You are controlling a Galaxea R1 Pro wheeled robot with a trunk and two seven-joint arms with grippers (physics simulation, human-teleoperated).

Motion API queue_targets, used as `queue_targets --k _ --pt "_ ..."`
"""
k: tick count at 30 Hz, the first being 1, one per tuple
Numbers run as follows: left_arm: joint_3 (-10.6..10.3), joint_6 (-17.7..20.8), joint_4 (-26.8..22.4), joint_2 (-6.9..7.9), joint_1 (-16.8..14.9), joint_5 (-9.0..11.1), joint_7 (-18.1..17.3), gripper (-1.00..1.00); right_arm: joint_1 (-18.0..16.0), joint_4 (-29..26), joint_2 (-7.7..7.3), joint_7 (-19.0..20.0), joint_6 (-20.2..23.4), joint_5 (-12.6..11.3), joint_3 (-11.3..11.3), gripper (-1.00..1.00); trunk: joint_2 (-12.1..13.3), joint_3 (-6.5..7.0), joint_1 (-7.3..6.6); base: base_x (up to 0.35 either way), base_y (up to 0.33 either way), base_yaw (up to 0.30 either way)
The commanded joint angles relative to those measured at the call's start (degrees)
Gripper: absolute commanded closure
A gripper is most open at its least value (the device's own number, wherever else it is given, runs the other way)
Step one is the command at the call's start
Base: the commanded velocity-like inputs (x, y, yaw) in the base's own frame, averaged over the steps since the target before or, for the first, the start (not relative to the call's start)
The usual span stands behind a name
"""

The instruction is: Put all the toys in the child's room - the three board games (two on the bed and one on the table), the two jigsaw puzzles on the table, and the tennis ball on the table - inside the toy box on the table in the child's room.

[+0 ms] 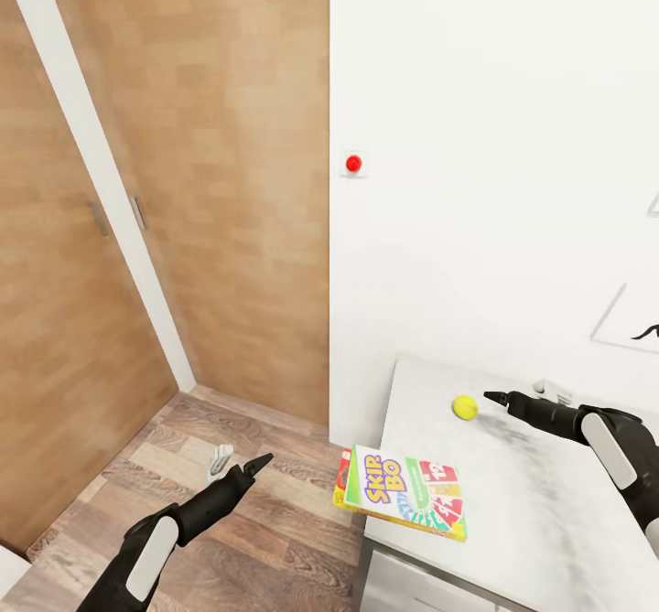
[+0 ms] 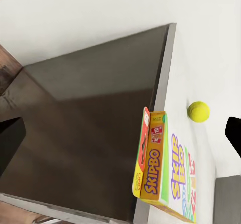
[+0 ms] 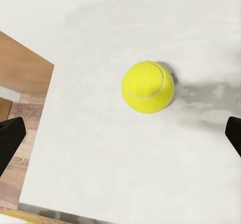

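My left fingers (image 1: 249, 467) hang spread wide over the floor; a board game (image 1: 403, 493) overhangs the table (image 1: 513, 539) edge; beyond, my right fingers (image 1: 495, 398), spread apart, sit just beside the tennis ball (image 1: 465, 407)

Matt yellow tennis ball (image 3: 148, 87); smooth pale table (image 1: 549, 520); wood-plank floor (image 1: 293, 520).

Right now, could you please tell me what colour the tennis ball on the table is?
The tennis ball is bright yellow-green with a pale curved seam, clearest in the right wrist view.
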Motion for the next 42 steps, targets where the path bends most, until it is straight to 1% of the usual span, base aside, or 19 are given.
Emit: queue_targets --k 1,6,13,16,26,42 --pt "0.10 0.45 -0.01 -0.01 -0.05 0.31 -0.07 -1.00 -0.05 -0.02 0.01 0.21 0.33 0.05 -0.13 -1.00 -0.12 -0.12 0.03 0.000 0.000 0.000" --pt "0.10 0.42 0.06 -0.01 -0.09 0.31 -0.06 -1.00 -0.06 0.00 0.01 0.21 0.34 0.05 -0.12 -1.00 -0.12 -0.13 0.03 0.000 0.000 0.000" --pt "0.05 0.19 1.17 -0.36 -0.38 2.48 -0.23 -1.00 -0.37 -0.81 0.37 -0.07 1.62 0.06 0.10 -1.00 -0.12 -0.37 0.03 0.000 0.000 0.000" --pt "0.04 0.14 1.37 -0.42 -0.42 2.85 -0.25 -1.00 -0.43 -0.96 0.43 -0.13 1.89 0.06 0.14 -1.00 -0.12 -0.57 0.03 0.000 0.000 0.000" --pt "0.03 0.10 1.67 -0.50 -0.48 3.33 -0.28 -1.00 -0.50 -1.18 0.51 -0.19 2.35 0.06 0.10 -1.00 -0.12 -1.21 0.03 0.000 0.000 0.000" --pt "0.02 0.08 1.80 -0.52 -0.51 3.47 -0.29 -1.00 -0.29 -2.86 0.54 -0.16 2.50 0.03 -0.49 -1.00 -0.12 -1.45 0.03 0.000 0.000 0.000"
